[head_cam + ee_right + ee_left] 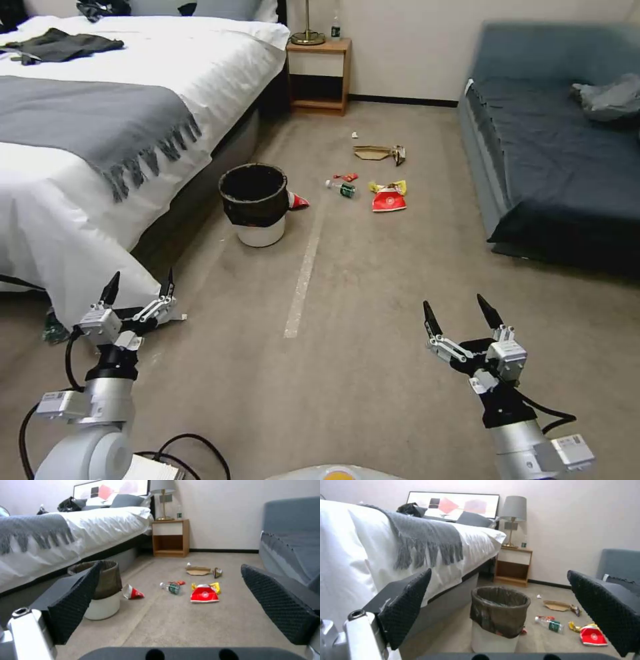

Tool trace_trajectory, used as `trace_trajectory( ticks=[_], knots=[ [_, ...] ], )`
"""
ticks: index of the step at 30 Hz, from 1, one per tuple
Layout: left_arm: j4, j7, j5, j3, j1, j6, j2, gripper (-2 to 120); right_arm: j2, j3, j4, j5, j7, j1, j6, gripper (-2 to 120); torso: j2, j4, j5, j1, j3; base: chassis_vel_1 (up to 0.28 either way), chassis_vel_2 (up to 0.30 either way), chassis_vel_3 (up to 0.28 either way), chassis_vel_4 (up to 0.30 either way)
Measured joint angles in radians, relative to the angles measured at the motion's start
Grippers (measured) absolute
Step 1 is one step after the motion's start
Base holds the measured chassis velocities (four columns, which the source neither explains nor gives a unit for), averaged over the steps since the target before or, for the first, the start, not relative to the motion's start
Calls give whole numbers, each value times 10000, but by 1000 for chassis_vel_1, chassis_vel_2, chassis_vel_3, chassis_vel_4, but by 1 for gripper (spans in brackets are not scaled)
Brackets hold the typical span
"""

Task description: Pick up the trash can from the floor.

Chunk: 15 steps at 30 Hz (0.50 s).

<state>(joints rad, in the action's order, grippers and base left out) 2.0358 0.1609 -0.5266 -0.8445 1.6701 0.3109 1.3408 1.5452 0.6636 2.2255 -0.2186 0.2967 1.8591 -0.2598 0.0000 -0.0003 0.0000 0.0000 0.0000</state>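
Observation:
The trash can [255, 203] is a small white bin with a black bag folded over its rim. It stands upright on the floor [373, 300] close to the bed's side, and it also appears straight ahead in the left wrist view [498, 616] and partly behind a finger in the right wrist view [106, 592]. My left gripper [139, 287] hangs open near the bed's corner, well short of the can. Farther right, my right gripper [461, 315] is open over bare carpet. Neither holds anything.
A white bed [87, 167] with a grey throw bounds the left, a blue sofa [553, 153] the right, a wooden nightstand [319, 73] the far wall. Scattered litter lies beyond the can: a red cup [298, 201], a bottle [341, 188], a red packet [389, 198], cardboard [377, 153]. A pale stripe [303, 273] runs along the carpet.

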Motion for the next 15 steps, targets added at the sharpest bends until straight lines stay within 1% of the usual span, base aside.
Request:
trace_trajectory(
  ticks=[3,5,6,8,11,14,15],
  knots=[
    [-23,30,0,0,1,40,-17,100,4,0,-8,-42,-83,-30,-75,100,0,3,0,0,0,0,0,0,0],
    [-70,31,1,4,-14,38,-47,100,0,46,-104,-143,9,-45,-406,100,0,2,0,0,0,0,0,0,0],
    [-70,31,1,4,-14,38,-47,100,0,46,-104,-143,9,-45,-406,100,0,2,0,0,0,0,0,0,0],
    [-125,31,13,31,-39,6,-80,100,-13,112,-275,-288,212,-63,-986,100,0,2,0,0,0,0,0,0,0],
    [-130,30,32,44,-50,-33,-80,100,-17,117,-349,-343,279,-70,-1185,100,0,2,0,1,0,0,0,0,0],
    [-133,31,39,46,-52,-41,-80,100,-14,120,-366,-377,328,-81,-1189,100,0,2,0,0,0,0,0,0,0],
    [-136,30,57,47,-49,-46,-81,100,-4,149,-394,-465,528,-111,-1189,100,0,3,0,0,0,0,0,0,0]
  ],
)
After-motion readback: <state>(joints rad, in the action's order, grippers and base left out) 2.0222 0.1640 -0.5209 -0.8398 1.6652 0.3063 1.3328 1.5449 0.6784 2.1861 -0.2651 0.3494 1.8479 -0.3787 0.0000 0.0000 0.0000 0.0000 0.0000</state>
